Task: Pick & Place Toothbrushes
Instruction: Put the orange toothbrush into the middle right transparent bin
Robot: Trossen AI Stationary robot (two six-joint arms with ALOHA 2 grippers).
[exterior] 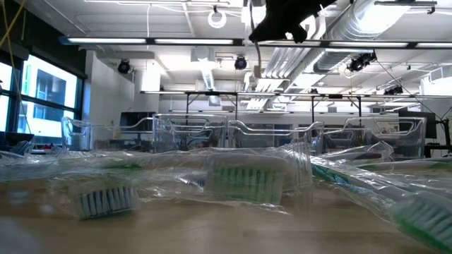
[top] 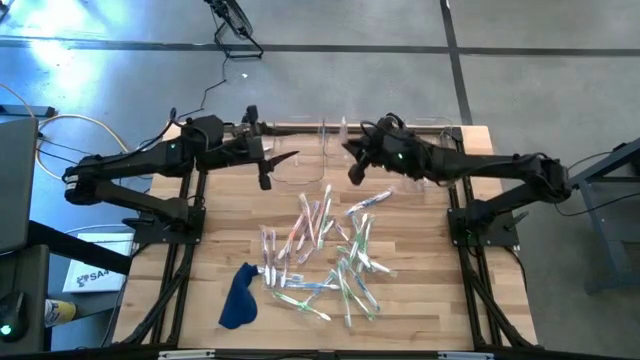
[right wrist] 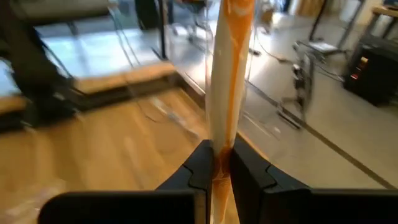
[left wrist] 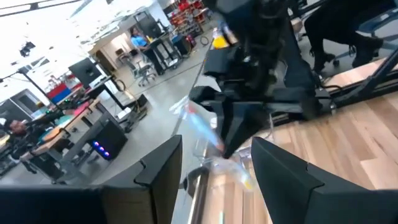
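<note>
Overhead, both arms reach toward the clear bins (top: 330, 150) at the far edge of the wooden table (top: 430, 300).

The right gripper (right wrist: 216, 163) is clenched on one wrapped toothbrush (right wrist: 227, 74) with an orange handle, held up near the bins. The left gripper (left wrist: 214, 165) stands released, fingers apart and holding nothing, just beside the bins. What lies inside the bins cannot be made out. A loose heap of toothbrushes (top: 325, 255) sits mid-table, with a dark blue cloth (top: 238, 297) beside it.
</note>
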